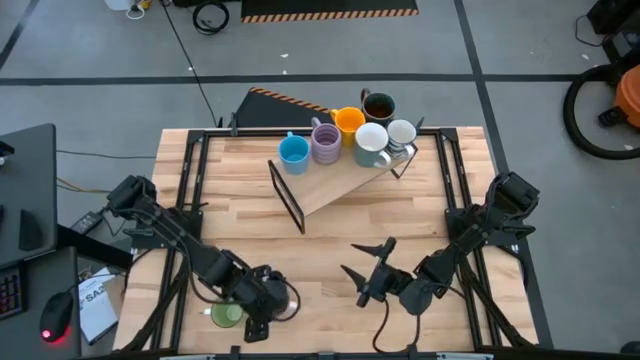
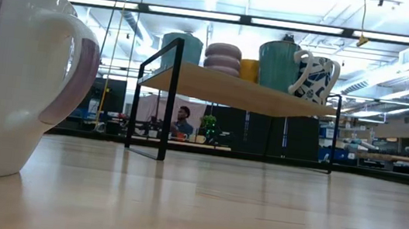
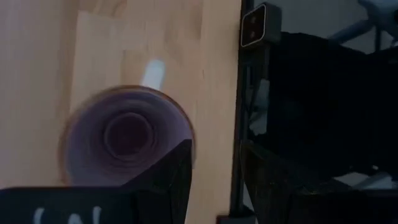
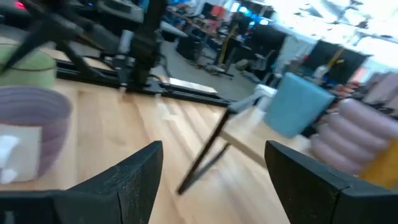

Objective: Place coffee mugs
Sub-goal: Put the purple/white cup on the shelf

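Note:
A purple mug [image 3: 124, 134] with a white handle [image 2: 68, 51] stands upright on its base near the table's front edge, left of centre. My left gripper [image 1: 262, 305] hangs over it, open, pointing steeply down; one finger [image 3: 171, 177] shows in front of the mug's rim, and I see no touch. A green mug [image 1: 225, 315] stands just left of it. My right gripper [image 4: 211, 180] is open and level at the front right [image 1: 367, 262], holding nothing. On the shelf [image 1: 335, 180] stand blue [image 1: 293, 152], ribbed purple [image 1: 326, 143], orange [image 1: 348, 121], dark [image 1: 378, 106], teal and blue-patterned white mugs [image 1: 385, 140].
The shelf is a wooden board on black wire legs [image 2: 167, 102], set slantwise at the table's far middle. Black rails [image 1: 190, 190] run along both sides of the table. Bare wood lies between the shelf and the two grippers.

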Robot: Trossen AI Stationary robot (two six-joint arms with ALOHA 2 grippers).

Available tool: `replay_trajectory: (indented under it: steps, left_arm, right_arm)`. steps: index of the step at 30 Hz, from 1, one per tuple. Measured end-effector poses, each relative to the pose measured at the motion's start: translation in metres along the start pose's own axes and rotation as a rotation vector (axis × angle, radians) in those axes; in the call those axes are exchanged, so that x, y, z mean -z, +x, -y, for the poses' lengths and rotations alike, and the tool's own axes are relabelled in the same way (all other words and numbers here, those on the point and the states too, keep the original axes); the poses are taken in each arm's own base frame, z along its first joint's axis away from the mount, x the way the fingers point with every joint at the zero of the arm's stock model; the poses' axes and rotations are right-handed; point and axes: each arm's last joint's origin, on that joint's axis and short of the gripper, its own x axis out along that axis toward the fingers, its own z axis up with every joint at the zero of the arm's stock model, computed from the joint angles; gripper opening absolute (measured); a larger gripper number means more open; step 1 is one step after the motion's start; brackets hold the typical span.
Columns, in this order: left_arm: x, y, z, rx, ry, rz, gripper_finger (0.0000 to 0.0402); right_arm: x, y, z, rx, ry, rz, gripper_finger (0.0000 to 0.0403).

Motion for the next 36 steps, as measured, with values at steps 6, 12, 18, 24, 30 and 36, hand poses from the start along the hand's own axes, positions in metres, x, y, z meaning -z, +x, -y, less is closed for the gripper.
replay_trajectory:
  steps: [6, 12, 18, 24, 30, 36]
  left_arm:
    - [0.007, 0.012, 0.010, -0.060, -0.053, -0.038, 0.0142]
    - [0.008, 0.018, 0.014, -0.169, -0.057, -0.044, 0.0142]
    - [0.000, 0.022, 0.020, -0.225, -0.024, -0.003, 0.0142]
    - [0.003, 0.041, 0.017, -0.280, 0.048, -0.044, 0.0142]
    - [0.006, 0.053, 0.012, -0.321, 0.070, -0.087, 0.0142]
    - [0.007, 0.059, 0.008, -0.346, 0.116, -0.123, 0.0141]
  right_arm:
    - [-0.003, -0.003, 0.001, 0.055, -0.040, -0.001, 0.0288]
    - [-0.003, 0.007, 0.005, 0.059, -0.048, -0.004, 0.0288]
    - [-0.003, 0.016, 0.007, 0.038, -0.046, -0.004, 0.0288]
    - [-0.003, 0.019, 0.007, 0.021, -0.043, -0.002, 0.0288]
    - [-0.003, 0.018, 0.007, 0.019, -0.040, -0.001, 0.0288]
    - [-0.002, 0.018, 0.007, 0.015, -0.011, -0.003, 0.0288]
